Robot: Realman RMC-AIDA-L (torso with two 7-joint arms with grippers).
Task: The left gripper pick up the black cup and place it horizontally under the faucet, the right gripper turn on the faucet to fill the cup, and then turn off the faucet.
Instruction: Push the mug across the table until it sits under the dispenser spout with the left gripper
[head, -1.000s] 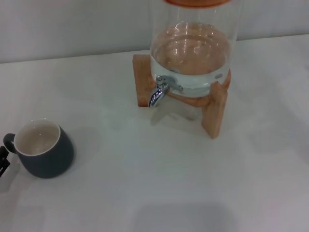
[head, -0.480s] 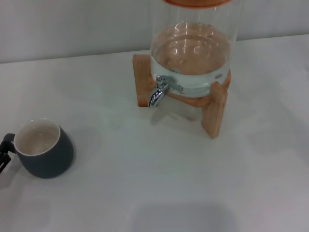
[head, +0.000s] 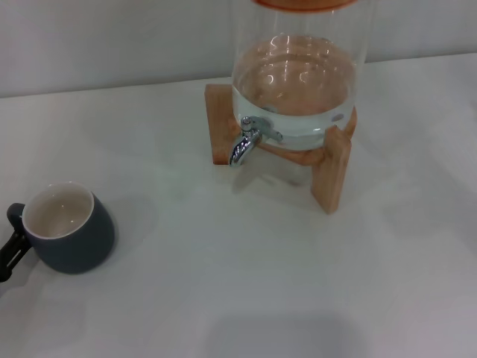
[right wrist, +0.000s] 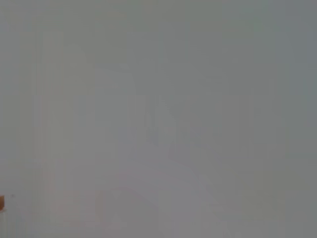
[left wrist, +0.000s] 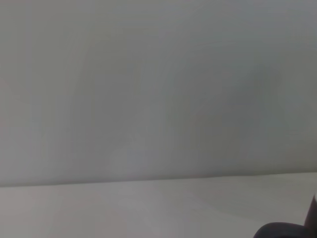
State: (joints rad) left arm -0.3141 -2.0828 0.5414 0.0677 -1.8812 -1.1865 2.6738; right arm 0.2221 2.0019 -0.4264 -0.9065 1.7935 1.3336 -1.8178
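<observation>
The black cup (head: 71, 231) stands upright on the white table at the front left, its cream inside showing and its loop handle pointing left. A black part of my left gripper (head: 10, 253) shows at the view's left edge, right beside the handle; most of it is out of view. The chrome faucet (head: 243, 146) sticks out of the clear glass dispenser (head: 298, 67), far right of the cup, with its lever toward the glass. A dark rounded edge (left wrist: 280, 231), likely the cup, shows in the left wrist view. My right gripper is out of view.
The dispenser holds water and sits on a wooden stand (head: 332, 168) at the back centre. The white table (head: 223, 283) meets a pale wall behind. The right wrist view shows only pale wall and an orange sliver (right wrist: 1, 202).
The black part of my left gripper has shifted at the left edge, from just left of the cup's handle to against it. The cup and dispenser have stayed in place.
</observation>
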